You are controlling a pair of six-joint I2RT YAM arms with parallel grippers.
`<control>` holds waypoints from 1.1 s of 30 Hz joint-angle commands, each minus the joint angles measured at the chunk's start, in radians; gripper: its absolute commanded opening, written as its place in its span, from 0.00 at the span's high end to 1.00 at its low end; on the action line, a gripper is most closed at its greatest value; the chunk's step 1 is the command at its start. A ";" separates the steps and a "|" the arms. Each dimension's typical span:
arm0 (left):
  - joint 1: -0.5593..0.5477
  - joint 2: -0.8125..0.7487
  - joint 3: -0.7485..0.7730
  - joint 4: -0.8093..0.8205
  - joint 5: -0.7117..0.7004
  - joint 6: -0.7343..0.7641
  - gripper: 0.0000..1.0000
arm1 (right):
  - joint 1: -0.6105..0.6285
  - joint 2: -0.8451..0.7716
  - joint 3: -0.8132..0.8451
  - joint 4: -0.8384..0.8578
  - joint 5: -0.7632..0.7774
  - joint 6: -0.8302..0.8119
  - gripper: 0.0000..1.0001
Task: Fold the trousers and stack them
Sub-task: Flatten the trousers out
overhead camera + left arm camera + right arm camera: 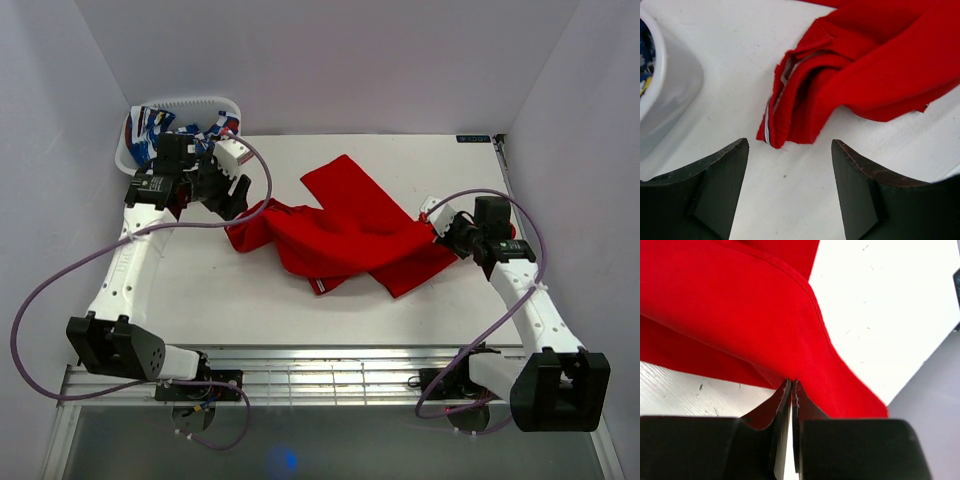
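The red trousers (345, 235) lie crumpled across the middle of the white table (230, 300). My left gripper (237, 200) hovers just beyond their left end, jaws open. In the left wrist view that bunched end (790, 120), with a striped hem, lies on the table slightly ahead of the gap of my open left gripper (790, 142), apart from both fingers. My right gripper (440, 228) sits at the trousers' right edge. In the right wrist view it (791, 384) is shut, its tips pinching a fold of the red fabric (740, 315).
A white basket (215, 103) holding blue-white-red patterned cloth (150, 128) stands at the back left corner, close behind my left arm; its wall (675, 80) shows in the left wrist view. The table's right edge (505, 200) runs close to my right gripper.
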 commanded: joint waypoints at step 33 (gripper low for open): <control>0.440 0.074 -0.372 0.115 -0.126 -0.136 1.00 | -0.452 -0.134 -0.137 -0.240 -0.118 -0.573 0.92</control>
